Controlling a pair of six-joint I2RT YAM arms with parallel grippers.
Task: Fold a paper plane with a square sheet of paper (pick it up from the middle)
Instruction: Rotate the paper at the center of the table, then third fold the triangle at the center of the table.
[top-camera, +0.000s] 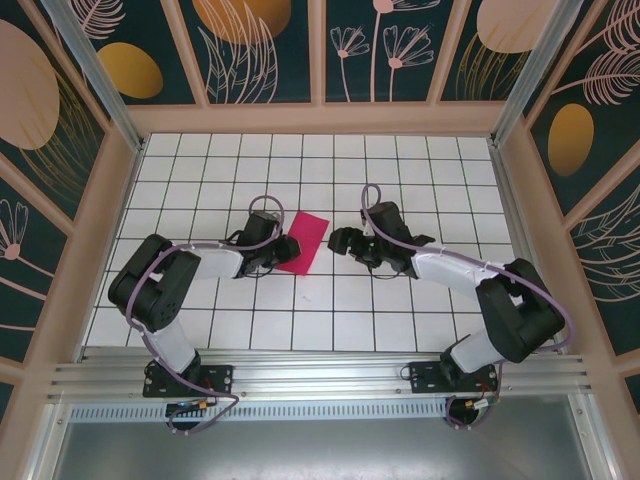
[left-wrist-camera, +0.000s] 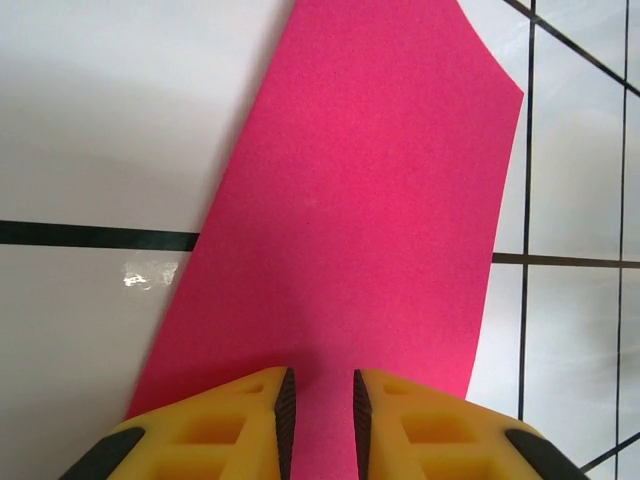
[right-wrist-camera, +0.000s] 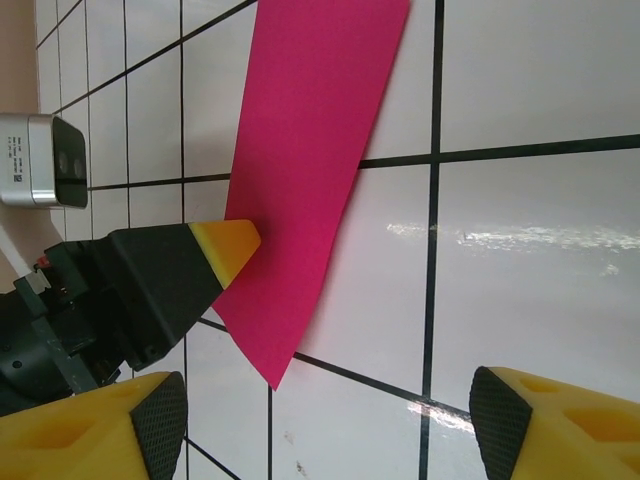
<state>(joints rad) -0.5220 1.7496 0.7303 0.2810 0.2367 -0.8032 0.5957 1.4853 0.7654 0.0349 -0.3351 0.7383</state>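
I hold the left gripper (left-wrist-camera: 320, 405), jaws a slit apart, over the sheet of paper (left-wrist-camera: 350, 200) at the middle of the table (top-camera: 400, 320). The right gripper (right-wrist-camera: 325, 425) is spread wide. Risk: closing may drag or crumple the thin sheet.

The sheet of paper (top-camera: 303, 242) is plain magenta-pink, unmarked. The desk (top-camera: 400, 310) is glossy white tiles ruled by black grid lines. The left pincer (left-wrist-camera: 320, 400) and the right pincer (right-wrist-camera: 325, 420) both have yellow fingers (left-wrist-camera: 230, 430) with black ribbed pads (left-wrist-camera: 286, 405). The walls (top-camera: 350, 60) are dark teal, patterned with peach leaves, flowers and orange ovals.
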